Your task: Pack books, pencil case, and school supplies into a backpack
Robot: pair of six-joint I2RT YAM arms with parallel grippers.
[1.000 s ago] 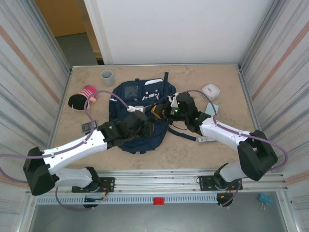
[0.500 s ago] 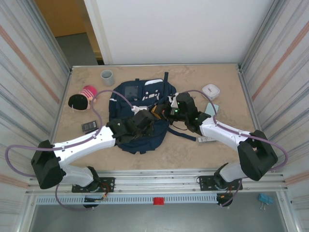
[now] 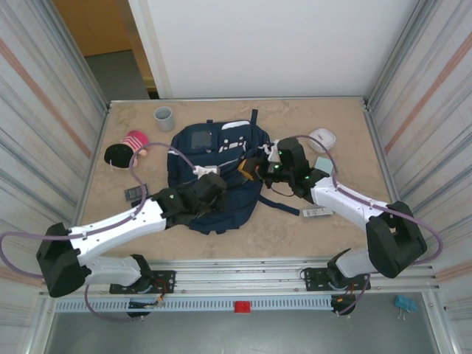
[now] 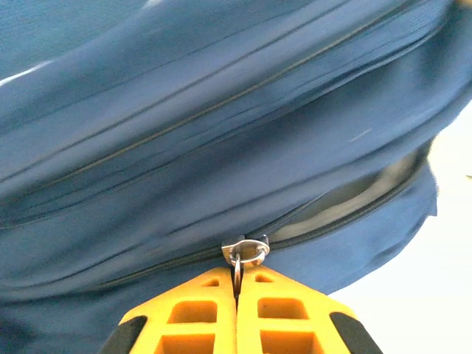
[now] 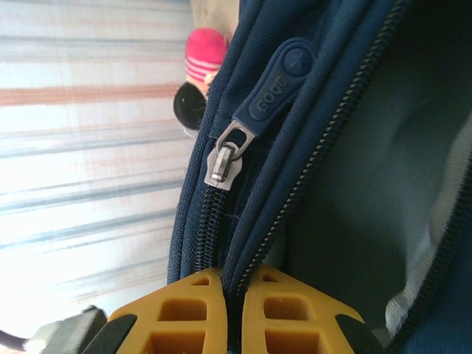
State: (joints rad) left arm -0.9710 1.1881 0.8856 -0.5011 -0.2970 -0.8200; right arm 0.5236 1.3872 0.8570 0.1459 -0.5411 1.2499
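The navy backpack point(image 3: 210, 151) lies flat mid-table. My left gripper point(image 3: 217, 183) sits at its lower middle. In the left wrist view the orange fingers point(image 4: 192, 313) are shut on the metal zipper pull point(image 4: 245, 251) of a partly open zip, with the left gripper point(image 4: 237, 276) pressed against the blue backpack point(image 4: 184, 133). My right gripper point(image 3: 249, 169) is at the bag's right edge. There the right gripper point(image 5: 234, 279) is shut on the backpack's zip edge point(image 5: 254, 243), below a silver slider point(image 5: 221, 164) with a navy rubber tab point(image 5: 276, 81). The books are hidden.
A grey cup point(image 3: 163, 116) stands at the back left. A pink-and-black soft item point(image 3: 125, 153) and a small dark flat object point(image 3: 135, 193) lie to the left. On the right are a white box point(image 3: 322, 139), a pale teal flat item point(image 3: 322, 164) and a small packet point(image 3: 317, 212).
My left gripper has shut on the zipper pull and dipped a little. The right gripper has shifted slightly right and farther back, still holding the zip edge.
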